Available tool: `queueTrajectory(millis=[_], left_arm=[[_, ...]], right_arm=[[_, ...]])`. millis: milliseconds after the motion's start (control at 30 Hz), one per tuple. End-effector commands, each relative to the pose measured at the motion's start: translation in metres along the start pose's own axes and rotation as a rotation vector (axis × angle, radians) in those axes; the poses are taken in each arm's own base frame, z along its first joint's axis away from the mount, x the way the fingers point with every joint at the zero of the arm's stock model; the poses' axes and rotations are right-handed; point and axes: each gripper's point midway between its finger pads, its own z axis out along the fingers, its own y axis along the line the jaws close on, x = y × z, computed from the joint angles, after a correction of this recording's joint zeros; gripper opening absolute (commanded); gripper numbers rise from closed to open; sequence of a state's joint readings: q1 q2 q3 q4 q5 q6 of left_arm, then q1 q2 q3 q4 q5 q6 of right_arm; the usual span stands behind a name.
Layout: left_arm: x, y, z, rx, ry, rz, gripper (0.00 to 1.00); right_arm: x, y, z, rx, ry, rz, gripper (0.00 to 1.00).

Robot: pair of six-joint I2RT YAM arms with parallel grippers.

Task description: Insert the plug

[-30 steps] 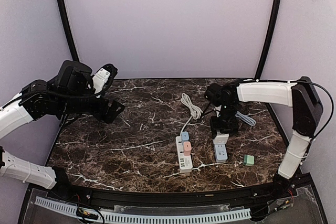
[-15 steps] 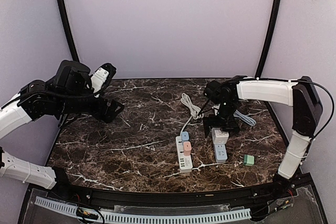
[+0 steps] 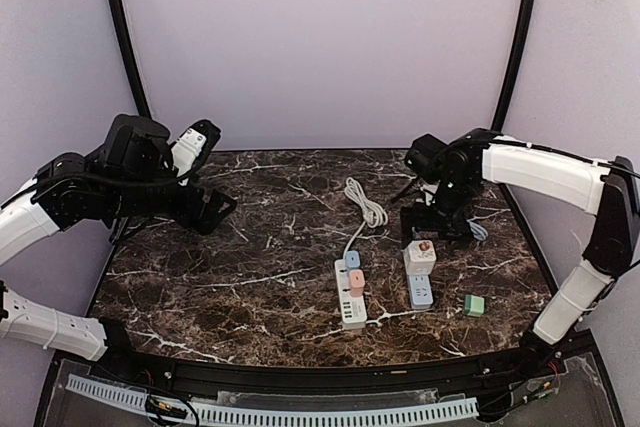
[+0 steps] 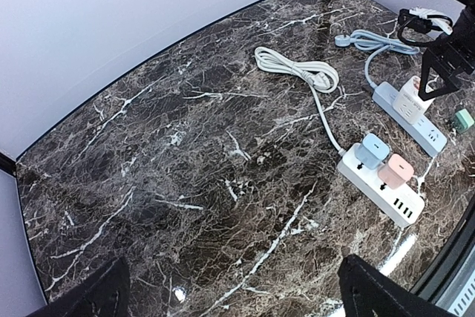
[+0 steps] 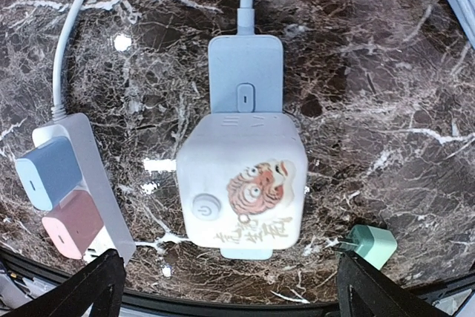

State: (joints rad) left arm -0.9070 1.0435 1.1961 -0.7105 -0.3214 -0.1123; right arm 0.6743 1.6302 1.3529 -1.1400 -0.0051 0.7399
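Note:
A white cube plug (image 3: 420, 256) with a face sticker (image 5: 241, 183) sits on the blue power strip (image 3: 421, 293), covering most of it (image 5: 245, 72). My right gripper (image 3: 437, 224) hovers above and just behind the cube, open, its dark fingertips wide on either side (image 5: 234, 287) and touching nothing. My left gripper (image 3: 213, 209) is open and empty over the left part of the marble table (image 4: 237, 295), far from the strips. The left wrist view shows the cube (image 4: 410, 99) at its right edge.
A white power strip (image 3: 350, 299) carrying a blue plug (image 3: 352, 260) and a pink plug (image 3: 356, 278) lies left of the blue strip. A loose green plug (image 3: 474, 305) lies to the right. A coiled white cable (image 3: 365, 204) lies behind.
My right gripper opened, let go of the white cube plug and rose back from it. The cube stays on the blue strip. The left arm has not moved.

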Motion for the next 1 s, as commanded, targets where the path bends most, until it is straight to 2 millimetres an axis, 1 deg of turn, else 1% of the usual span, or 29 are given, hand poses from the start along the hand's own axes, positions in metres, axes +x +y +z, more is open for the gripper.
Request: queueTrajectory(millis=[0,267,433,567,733,767,967], left_arm=[[-0.002,-0.004,0.0,0.026,-0.013,0.008,1.0],[-0.007,-0.017,0.011,0.073,-0.01,0.005,1.0],[-0.007,-0.023,0.017,0.097,0.0,-0.002,1.0],[-0.007,-0.027,0.02,0.113,0.006,-0.01,1.0],[-0.008,-0.032,0.023,0.137,0.011,-0.02,1.0],[-0.008,-0.033,0.023,0.141,0.013,-0.022,1.0],[-0.006,-0.035,0.023,0.154,0.027,-0.026,1.0]], right_arm=[[0.015,-0.025,-0.008,0.059,-0.005,0.046,0.99],[0.054,-0.066,-0.01,0.112,0.021,0.136,0.94],[0.074,-0.084,-0.005,0.116,0.033,0.19,0.91],[0.088,-0.096,0.003,0.122,0.041,0.238,0.89],[0.105,-0.109,0.025,0.134,0.08,0.282,0.87],[0.108,-0.11,0.029,0.133,0.087,0.287,0.86],[0.104,-0.112,0.042,0.115,0.072,0.319,0.84]])
